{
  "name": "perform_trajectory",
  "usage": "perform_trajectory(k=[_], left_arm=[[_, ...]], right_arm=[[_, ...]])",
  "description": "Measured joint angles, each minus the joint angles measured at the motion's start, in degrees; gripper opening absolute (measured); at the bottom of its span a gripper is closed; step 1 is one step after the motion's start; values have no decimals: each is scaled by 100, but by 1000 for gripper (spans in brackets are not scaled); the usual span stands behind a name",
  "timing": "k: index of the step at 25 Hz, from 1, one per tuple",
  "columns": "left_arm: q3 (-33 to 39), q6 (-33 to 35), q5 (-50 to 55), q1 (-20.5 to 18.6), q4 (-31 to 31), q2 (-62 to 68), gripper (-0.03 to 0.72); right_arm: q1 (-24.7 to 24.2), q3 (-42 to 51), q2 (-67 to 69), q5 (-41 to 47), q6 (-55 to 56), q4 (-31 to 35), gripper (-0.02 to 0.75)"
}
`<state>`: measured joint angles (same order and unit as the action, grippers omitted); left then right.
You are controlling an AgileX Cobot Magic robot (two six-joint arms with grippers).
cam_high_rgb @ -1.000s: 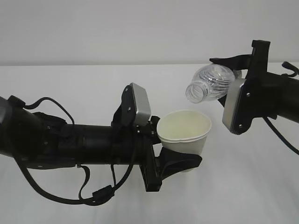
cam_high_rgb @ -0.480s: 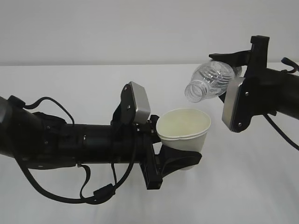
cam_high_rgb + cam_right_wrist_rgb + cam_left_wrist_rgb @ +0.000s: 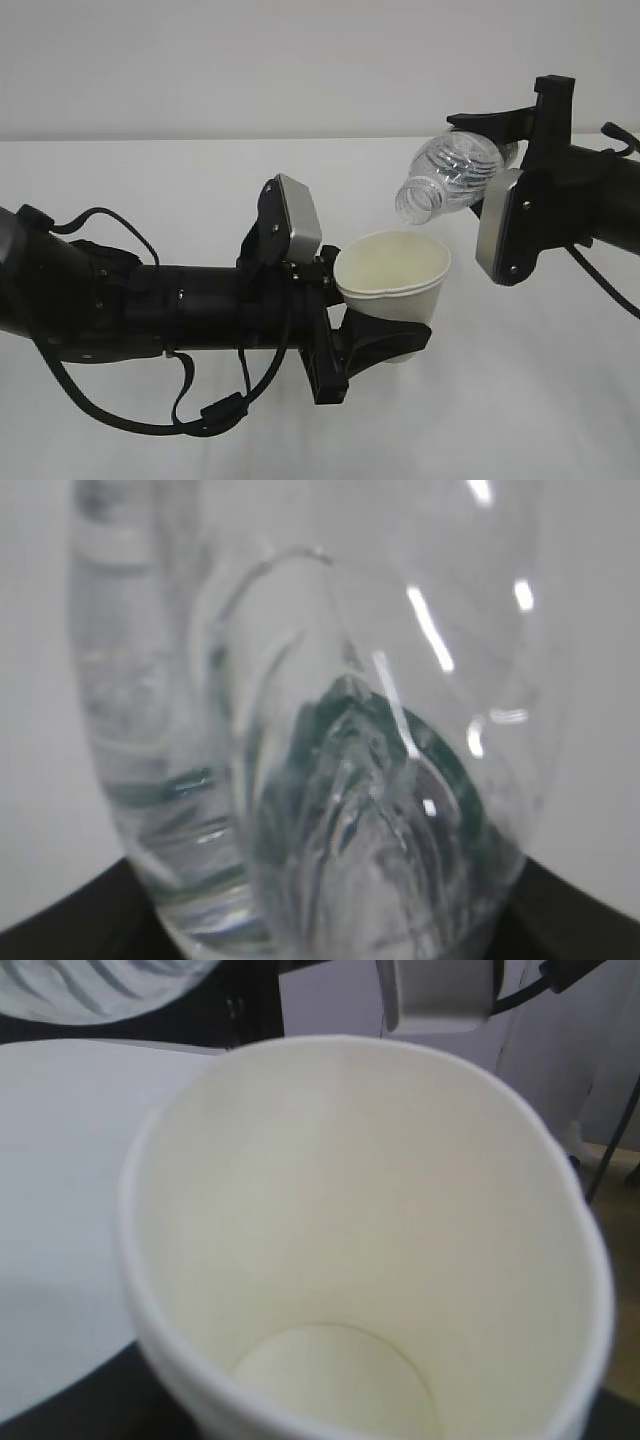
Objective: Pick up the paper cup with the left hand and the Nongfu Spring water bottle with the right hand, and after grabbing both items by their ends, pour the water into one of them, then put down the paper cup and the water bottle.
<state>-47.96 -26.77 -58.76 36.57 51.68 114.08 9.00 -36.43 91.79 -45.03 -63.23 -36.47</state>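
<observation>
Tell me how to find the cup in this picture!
Start at the long black robot arm lying across the left of the white table. Follow it rightward to its end effector, which grips a small white tapered paper cup with a cream inside. Unlike the clear ribbed plastic bottle tilted above it, the cup is opaque and open-topped.

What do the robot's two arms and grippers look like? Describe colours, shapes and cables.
Both arms are matte black, each with a light-grey rectangular plate near the wrist. The left gripper has thin looping black cables beneath its arm; the right gripper has black angular fingers and a thick black cable.
</observation>
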Motion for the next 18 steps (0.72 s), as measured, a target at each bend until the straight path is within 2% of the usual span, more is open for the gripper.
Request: perform_trajectory(k=[18], left_arm=[[0,-10,0,0,0,0,432]], right_arm=[[0,-110,0,0,-435,187,452]])
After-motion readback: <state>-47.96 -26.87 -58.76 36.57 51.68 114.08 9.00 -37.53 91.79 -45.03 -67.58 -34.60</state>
